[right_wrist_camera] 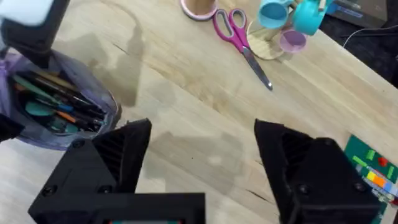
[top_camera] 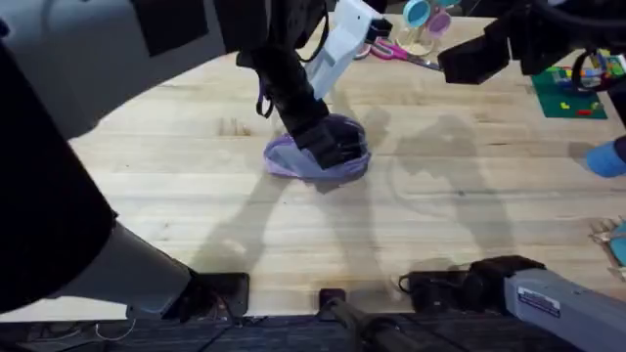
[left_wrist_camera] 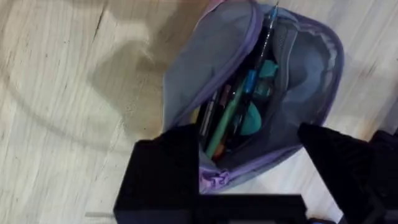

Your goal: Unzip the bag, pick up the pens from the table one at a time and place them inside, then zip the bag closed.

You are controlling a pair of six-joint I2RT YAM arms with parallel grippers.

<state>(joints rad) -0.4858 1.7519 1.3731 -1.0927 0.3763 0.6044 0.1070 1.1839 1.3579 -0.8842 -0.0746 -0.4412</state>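
1. The left claw (left_wrist_camera: 249, 180) hangs right over the bag (top_camera: 318, 156), its two black fingers (left_wrist_camera: 165, 168) spread wide with the pouch's near end sitting between them; from the wrist view I cannot tell whether either finger presses on the fabric
2. The bag is unzipped and gapes open, lilac fabric pulled apart along the zipper (left_wrist_camera: 217, 180), and it rests on the worktop (top_camera: 196, 186) a little beyond the middle
3. Inside the open bag lie several pens (left_wrist_camera: 227, 115) packed lengthwise, a green one, a dark one and a blue one among them, with a teal piece tucked beside them
4. From overhead the left arm (top_camera: 293, 93) comes down dark and steep onto the bag, covering most of its far half
5. The right claw (right_wrist_camera: 202, 162) is held up above bare wood to the right of the bag, its black fingers wide apart with nothing between them
6. Past the right claw, toward the far edge of the worktop, pink-handled scissors (right_wrist_camera: 239, 37) lie flat, blades pointing away from the handles
7. Just beside the scissors stands a small rack with blue cups (right_wrist_camera: 289, 15) on a round wooden base
8. A green board (top_camera: 570, 98) with coloured pieces lies at the far right of the worktop
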